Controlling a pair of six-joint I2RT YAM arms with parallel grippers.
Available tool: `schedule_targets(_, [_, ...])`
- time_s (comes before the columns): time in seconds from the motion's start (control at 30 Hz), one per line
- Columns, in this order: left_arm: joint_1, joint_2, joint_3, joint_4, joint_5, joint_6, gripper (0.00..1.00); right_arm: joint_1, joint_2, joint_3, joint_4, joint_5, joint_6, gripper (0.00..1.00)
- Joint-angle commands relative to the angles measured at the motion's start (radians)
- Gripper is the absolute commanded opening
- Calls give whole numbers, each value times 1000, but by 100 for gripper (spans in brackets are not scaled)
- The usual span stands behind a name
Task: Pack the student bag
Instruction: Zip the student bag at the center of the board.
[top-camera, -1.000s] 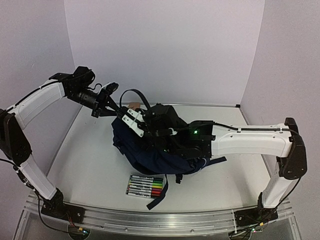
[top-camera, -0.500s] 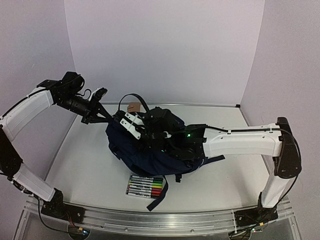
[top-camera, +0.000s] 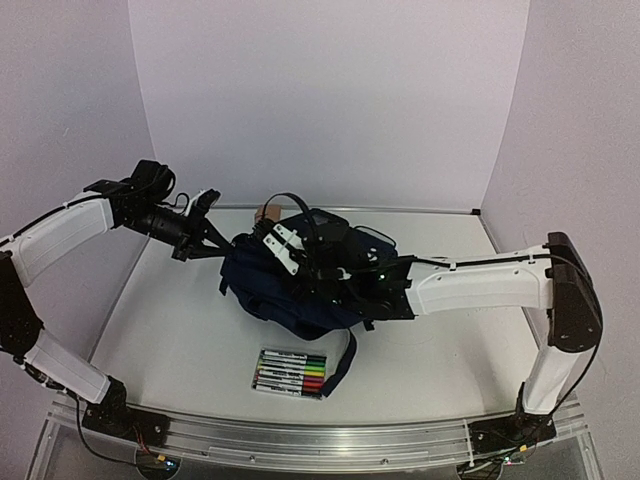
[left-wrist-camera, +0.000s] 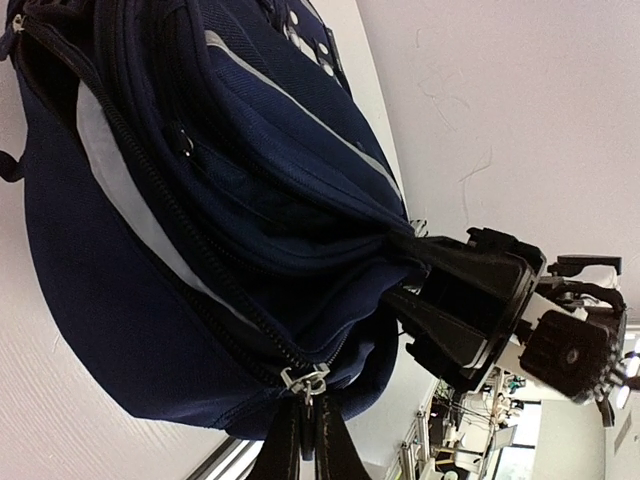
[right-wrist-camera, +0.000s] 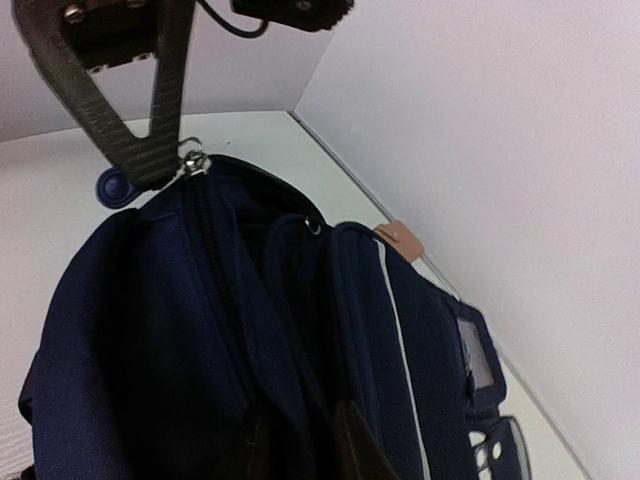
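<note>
Tugs the bag (top-camera: 290, 295) leftward across the table (top-camera: 180, 330) by its zip pull (left-wrist-camera: 305, 380), with the left gripper (left-wrist-camera: 303, 430) pinched tight on it. Braces the rim with the right gripper (left-wrist-camera: 402, 268), possibly loosening; hard to tell. Stretches the mouth for packing, markers (top-camera: 290, 372) not yet inside.

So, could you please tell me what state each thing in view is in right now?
student bag: lying on the table, one zip gaping, grey lining showing.
left end effector: shut on the zip pull.
zip pull: clamped in the left end effector.
right end effector: jaws around a fold of the bag, grip unclear.
marker pack: flat on the table, outside the bag.
</note>
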Motion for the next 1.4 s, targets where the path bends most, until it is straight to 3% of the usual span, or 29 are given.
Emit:
schedule_targets(0.0, [-44, -16, -32, 214, 60, -90, 0, -73, -127, -84, -116, 151, 254, 35])
schedule_targets(0.13, [-112, 23, -65, 389, 37, -166, 0, -73, -258, -158, -170, 45, 539, 68])
schedule_targets(0.3, [-197, 121, -54, 553, 63, -239, 0, -71, -396, -270, -211, -137, 747, 91])
schedule_targets(0.4, [-241, 184, -32, 618, 123, -278, 0, -69, -451, -316, -242, -198, 742, 98])
schedule_targets(0.53, [-270, 242, 27, 535, 158, -217, 0, -60, -441, -257, -359, -245, 645, 98])
schedule_targets(0.7, [-270, 250, 58, 417, 186, -144, 0, 2, -292, -120, -532, -137, 490, 96])
schedule_targets(0.9, [-270, 241, 84, 264, 162, -58, 0, 48, -170, -74, -550, 108, 342, 95])
schedule_targets(1.0, [-270, 243, 89, 238, 156, -42, 0, 51, -132, -59, -503, 249, 299, 89])
schedule_targets(1.1, [-270, 240, 96, 225, 147, -29, 0, 53, -117, -58, -452, 293, 256, 71])
schedule_targets(1.17, [-270, 236, 103, 213, 126, -16, 0, 53, -115, -62, -434, 294, 240, 54])
schedule_targets(1.23, [-270, 235, 114, 194, 90, -2, 0, 53, -117, -66, -430, 301, 234, 27])
schedule_targets(1.3, [-264, 237, 123, 165, 28, 9, 0, 54, -127, -73, -433, 322, 241, 7])
schedule_targets(1.33, [-258, 238, 125, 153, 3, 12, 0, 56, -137, -77, -437, 335, 248, 0])
schedule_targets(1.37, [-243, 238, 123, 148, -12, 9, 0, 56, -149, -82, -446, 343, 256, 0])
